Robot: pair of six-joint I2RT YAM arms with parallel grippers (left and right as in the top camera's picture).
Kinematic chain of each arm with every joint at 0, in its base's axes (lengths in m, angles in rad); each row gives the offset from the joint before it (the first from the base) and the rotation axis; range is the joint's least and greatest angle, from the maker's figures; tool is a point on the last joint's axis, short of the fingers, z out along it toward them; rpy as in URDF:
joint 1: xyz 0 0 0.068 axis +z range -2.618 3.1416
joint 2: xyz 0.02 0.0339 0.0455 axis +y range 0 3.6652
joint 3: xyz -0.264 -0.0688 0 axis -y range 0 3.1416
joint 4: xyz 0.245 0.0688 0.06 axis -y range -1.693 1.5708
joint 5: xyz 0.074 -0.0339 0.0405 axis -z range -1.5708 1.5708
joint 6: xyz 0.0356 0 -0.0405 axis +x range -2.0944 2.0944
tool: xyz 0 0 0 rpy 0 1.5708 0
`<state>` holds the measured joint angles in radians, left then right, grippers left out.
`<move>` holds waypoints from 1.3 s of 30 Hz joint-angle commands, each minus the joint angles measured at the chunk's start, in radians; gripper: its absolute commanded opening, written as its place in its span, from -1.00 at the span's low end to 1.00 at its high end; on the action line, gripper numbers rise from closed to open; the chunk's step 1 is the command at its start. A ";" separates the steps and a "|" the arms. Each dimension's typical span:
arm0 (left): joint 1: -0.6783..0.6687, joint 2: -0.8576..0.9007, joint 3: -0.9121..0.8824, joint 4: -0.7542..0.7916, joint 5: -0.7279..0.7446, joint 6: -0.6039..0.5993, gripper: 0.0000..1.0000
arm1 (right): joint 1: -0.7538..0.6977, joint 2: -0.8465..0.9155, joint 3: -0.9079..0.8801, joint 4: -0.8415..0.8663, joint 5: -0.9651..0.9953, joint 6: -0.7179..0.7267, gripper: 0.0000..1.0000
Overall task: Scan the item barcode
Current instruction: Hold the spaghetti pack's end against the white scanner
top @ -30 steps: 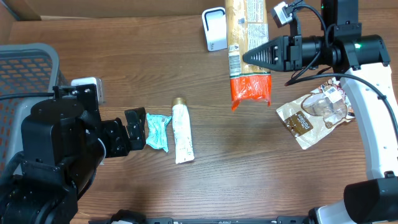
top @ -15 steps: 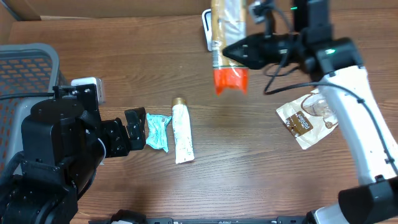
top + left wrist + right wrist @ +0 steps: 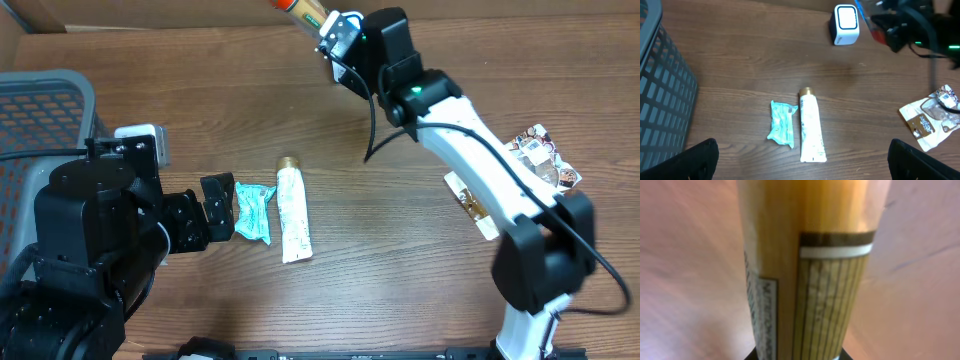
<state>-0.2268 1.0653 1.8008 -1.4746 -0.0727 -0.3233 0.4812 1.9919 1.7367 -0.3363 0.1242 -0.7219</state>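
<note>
My right gripper is shut on a long orange and tan snack package, held at the table's far edge; most of the package runs out of the overhead view. In the right wrist view the package fills the frame, with a printed label on its side. A white scanner stands on the far side of the table, just left of the blurred right arm; in the overhead view the gripper covers it. My left gripper stands open and empty beside a teal packet.
A white toothpaste tube lies next to the teal packet. A brown snack pouch lies at the right, partly under the right arm. A grey mesh basket stands at the left edge.
The right arm has swung left and toward the far edge with the package, which now points up and left over the scanner's place. The left arm has not moved.
</note>
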 commanded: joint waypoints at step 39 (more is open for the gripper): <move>0.005 0.002 0.012 0.000 -0.013 -0.014 1.00 | -0.043 0.326 0.037 0.710 0.058 -0.438 -0.93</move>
<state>-0.2268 1.0653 1.8008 -1.4746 -0.0727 -0.3233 0.4385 2.3707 1.7340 0.3382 0.1875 -1.1873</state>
